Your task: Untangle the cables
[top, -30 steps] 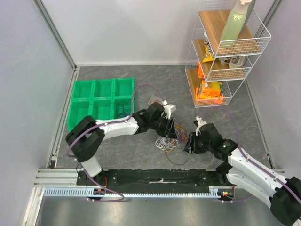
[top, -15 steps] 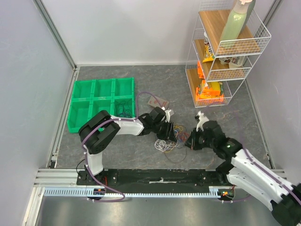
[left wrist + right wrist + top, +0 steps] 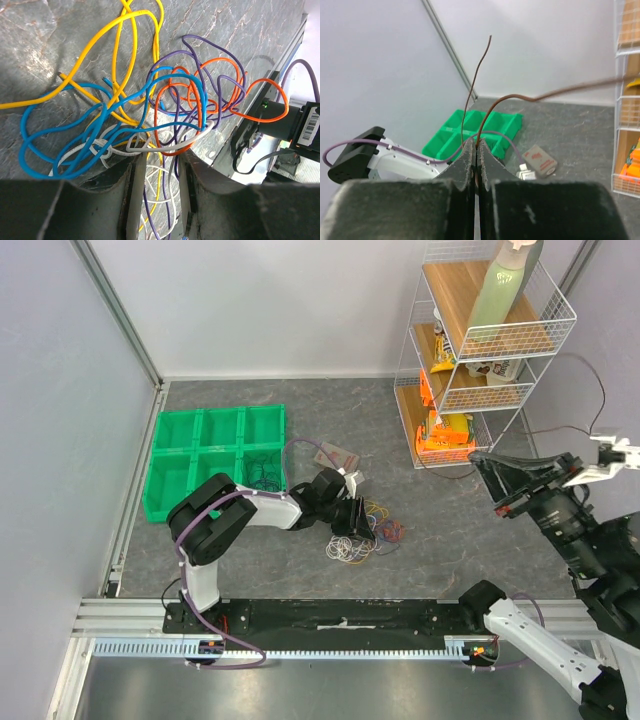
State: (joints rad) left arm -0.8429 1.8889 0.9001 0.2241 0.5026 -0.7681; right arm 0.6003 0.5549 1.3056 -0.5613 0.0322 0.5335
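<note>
Right claw point(image 3: 475, 146) has swung up toward 3 o'clock, clamped shut on thin dark-brown wire point(image 3: 517, 95). Left claw point(image 3: 157, 167) part-open, astride tangled multicoloured cable loops point(image 3: 160, 107).

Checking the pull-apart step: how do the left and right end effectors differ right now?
The right end effector is shut on a brown cable; the left end effector stands open, strands of the cable pile between its jaws. The right one is high above the table; the left one sits low at that pile. Both have cable between their jaws.
</note>
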